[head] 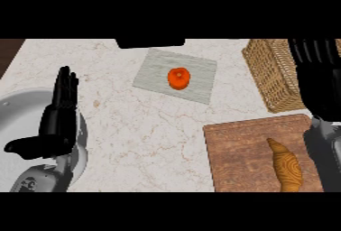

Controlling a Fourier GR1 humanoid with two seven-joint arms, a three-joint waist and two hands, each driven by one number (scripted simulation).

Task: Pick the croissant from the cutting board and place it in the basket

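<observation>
A: Croissant (286, 167) lay on the cutting board (240, 153), near its right edge; untaken.

B: Handling?

A: Likely light, flaky, easily crushed (a guess); best cupped at the thick middle; tapered tips would break.

B: Hands?

A: Right hand (318, 76) hung over the basket (269, 72), fingers straight, holding nothing; left hand (57, 113) hung open over a pale round dish; 0 labels readable.
</observation>
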